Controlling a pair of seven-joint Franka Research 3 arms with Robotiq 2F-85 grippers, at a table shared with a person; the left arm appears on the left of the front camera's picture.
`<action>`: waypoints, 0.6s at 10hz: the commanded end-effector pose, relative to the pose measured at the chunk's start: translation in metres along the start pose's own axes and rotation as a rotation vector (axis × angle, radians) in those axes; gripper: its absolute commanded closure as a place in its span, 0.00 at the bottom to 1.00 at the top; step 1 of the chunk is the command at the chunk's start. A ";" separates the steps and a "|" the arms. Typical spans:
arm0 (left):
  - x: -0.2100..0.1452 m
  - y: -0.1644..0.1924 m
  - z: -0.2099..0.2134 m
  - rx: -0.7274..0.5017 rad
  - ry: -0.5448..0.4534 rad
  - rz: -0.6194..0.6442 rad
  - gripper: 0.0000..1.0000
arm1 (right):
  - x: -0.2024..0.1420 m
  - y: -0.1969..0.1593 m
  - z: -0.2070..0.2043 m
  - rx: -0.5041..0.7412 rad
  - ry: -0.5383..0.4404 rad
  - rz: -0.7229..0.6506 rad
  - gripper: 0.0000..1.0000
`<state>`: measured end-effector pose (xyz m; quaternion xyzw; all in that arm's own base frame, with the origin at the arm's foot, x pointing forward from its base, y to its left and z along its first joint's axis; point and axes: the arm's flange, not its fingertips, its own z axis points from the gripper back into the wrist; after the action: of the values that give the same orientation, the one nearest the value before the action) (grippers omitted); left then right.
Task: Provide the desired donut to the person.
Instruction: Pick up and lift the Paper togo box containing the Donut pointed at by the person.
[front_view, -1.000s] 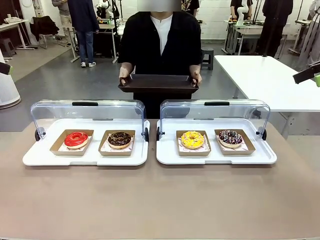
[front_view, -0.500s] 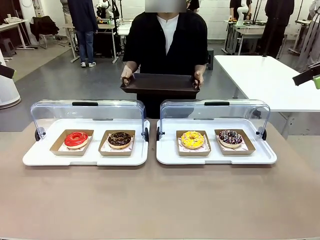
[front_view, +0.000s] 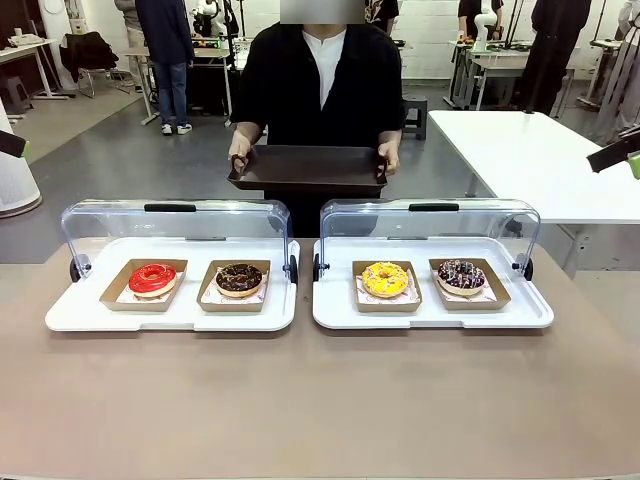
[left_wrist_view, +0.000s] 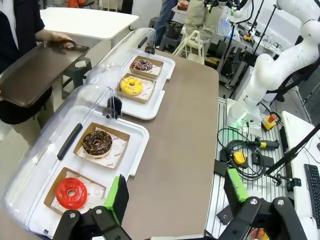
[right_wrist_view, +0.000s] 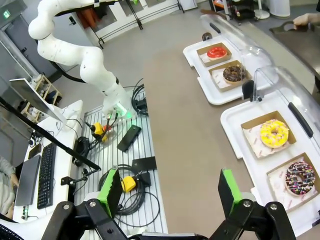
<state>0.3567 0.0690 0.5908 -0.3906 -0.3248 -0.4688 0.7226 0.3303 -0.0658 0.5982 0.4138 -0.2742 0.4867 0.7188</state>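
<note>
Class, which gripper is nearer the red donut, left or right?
Left. The left gripper hangs by the table end with the red donut; from the right gripper it lies in the far tray, beyond three other donuts.

Person (front_view: 320, 85) shifted dark tray (front_view: 308, 168) slightly toward robot's left since earlier.

L tool (left_wrist_view: 176, 192) wide apart over table (left_wrist_view: 185, 125), red donut (left_wrist_view: 71, 193) nearby

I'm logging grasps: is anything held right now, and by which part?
Neither gripper holds anything: left gripper and right gripper have open, empty jaws. The person holds the dark tray by its end handles.
</note>
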 end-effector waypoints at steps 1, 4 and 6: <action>0.002 0.001 0.000 -0.007 -0.020 -0.014 0.00 | 0.002 -0.003 0.000 0.016 -0.026 0.018 0.00; 0.002 0.001 0.000 -0.007 -0.020 -0.014 0.00 | 0.002 -0.003 0.000 0.016 -0.026 0.018 0.00; 0.002 0.001 0.000 -0.007 -0.020 -0.014 0.00 | 0.002 -0.003 0.000 0.016 -0.026 0.018 0.00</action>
<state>0.3563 0.0685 0.5908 -0.3918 -0.3238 -0.4693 0.7221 0.3305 -0.0652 0.5980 0.4132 -0.2738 0.4878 0.7186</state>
